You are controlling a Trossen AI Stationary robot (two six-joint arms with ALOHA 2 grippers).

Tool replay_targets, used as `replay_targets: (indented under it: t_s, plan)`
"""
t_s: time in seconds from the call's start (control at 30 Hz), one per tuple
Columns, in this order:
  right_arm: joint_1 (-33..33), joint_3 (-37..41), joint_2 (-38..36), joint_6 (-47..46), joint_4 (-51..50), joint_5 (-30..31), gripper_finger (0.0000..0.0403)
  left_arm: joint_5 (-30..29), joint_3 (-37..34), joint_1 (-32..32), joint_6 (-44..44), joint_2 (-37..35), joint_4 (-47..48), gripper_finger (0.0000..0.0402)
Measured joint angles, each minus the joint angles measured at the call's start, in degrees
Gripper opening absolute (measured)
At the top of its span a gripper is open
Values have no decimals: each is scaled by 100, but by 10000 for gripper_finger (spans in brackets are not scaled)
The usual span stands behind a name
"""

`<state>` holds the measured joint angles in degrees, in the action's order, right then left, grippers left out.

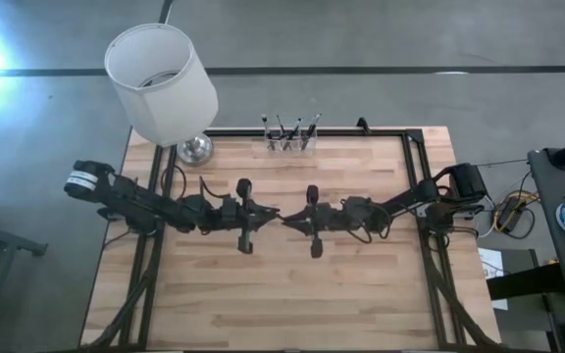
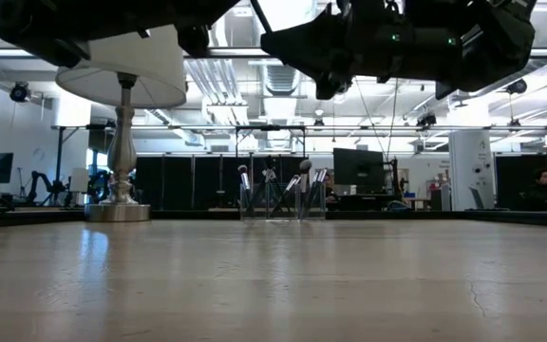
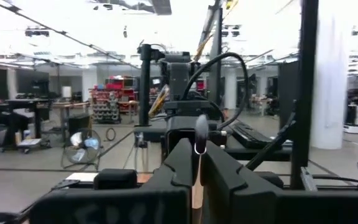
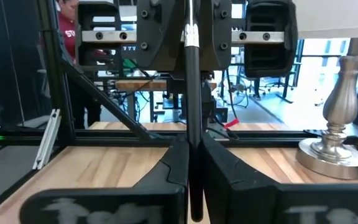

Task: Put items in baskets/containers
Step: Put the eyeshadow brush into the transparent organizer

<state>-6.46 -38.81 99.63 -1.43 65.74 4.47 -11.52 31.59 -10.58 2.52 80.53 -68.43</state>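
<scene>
The right gripper (image 4: 191, 142) has its two dark fingers pressed together on a thin makeup brush (image 4: 191, 81) with a black, pencil-like handle and a short silver ferrule. The handle runs upward from between those fingers to the left gripper (image 4: 191, 25) facing it. The left gripper's own fingers (image 3: 179, 168) are also drawn in tight against the brush, where a small rounded dark end (image 3: 201, 127) stands just past them.

From above, the two grippers meet tip to tip over the middle of the pale wooden plank table (image 1: 361, 294). The brush's long axis stands roughly upright, across the line between the arms, clear of the tabletop. In that view it is almost wholly hidden between the fingertips, and which end carries the bristles is hard to tell.

At the far edge stands a small clear plastic holder with side-by-side compartments (image 1: 292, 143). Several more thin brushes (image 1: 281, 127) stand in it, leaning; which compartment each occupies cannot be made out. Beside it is a lamp with a white drum shade (image 1: 160, 83) and a silver base (image 1: 194, 149). In the low view both grippers are cut off at the top edge.
</scene>
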Motion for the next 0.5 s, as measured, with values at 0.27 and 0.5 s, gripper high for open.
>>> replay_targets:
  t_s: [0.27,0.5]
  plan:
    - [-11,97,-65,-141,-720,1194,108,-1626,134,3,551,-27,397,15]
    - [-37,346,-662,-139,-2094,1931,166,-2446,696,630,680,-31,1825,15]
